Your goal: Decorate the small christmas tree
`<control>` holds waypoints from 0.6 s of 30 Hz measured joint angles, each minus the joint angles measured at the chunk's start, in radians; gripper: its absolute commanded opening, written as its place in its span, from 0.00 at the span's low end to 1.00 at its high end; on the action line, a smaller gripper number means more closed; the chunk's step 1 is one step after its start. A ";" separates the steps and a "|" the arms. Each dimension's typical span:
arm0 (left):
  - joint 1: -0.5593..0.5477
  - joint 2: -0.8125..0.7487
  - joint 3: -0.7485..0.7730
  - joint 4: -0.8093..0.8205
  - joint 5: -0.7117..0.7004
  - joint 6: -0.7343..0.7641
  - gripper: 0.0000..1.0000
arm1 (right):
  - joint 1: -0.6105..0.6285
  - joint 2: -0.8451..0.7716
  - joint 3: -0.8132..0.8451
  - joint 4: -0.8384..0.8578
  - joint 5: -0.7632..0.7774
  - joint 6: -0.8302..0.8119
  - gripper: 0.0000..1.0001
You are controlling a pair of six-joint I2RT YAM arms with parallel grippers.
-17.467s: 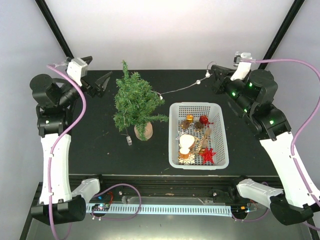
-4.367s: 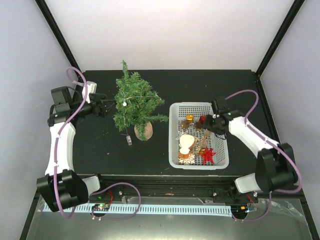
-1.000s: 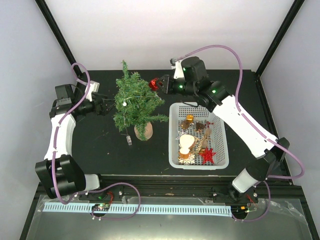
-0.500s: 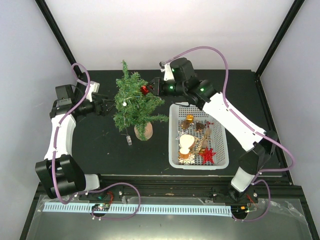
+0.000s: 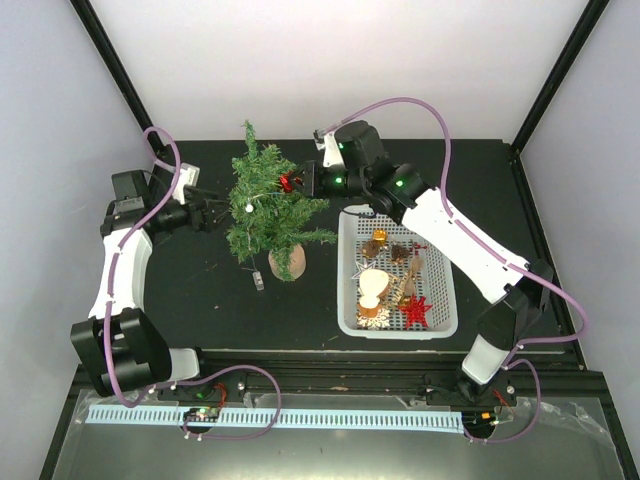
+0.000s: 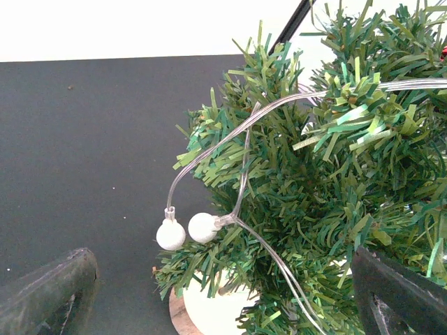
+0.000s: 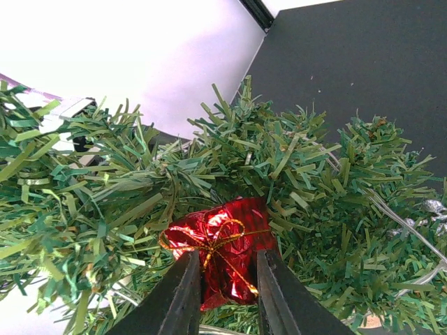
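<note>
gift [image 7: 221,250] at tree [image 7: 314,178] edge, right fingers [image 7: 177,301] clamped

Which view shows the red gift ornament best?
Right wrist: the red gift ornament is close up, pinched by the right gripper against the small christmas tree. Top view shows a red speck; left wrist only tree.

Overhead cam; wrist cams close-up on tree [image 6: 314,209]

No readable text, label or number anywhere — none at all.
</note>
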 measured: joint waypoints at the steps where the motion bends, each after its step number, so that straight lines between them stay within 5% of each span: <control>1: 0.000 0.000 -0.002 0.001 0.001 0.000 0.99 | 0.001 0.000 0.000 0.000 0.000 0.000 0.24; 14: 0.000 0.000 -0.004 0.003 0.001 0.000 0.99 | 0.001 0.004 -0.015 0.006 0.002 -0.010 0.24; 18: 0.000 0.000 -0.004 0.003 0.001 0.000 0.99 | 0.001 0.004 -0.015 0.006 0.002 -0.018 0.33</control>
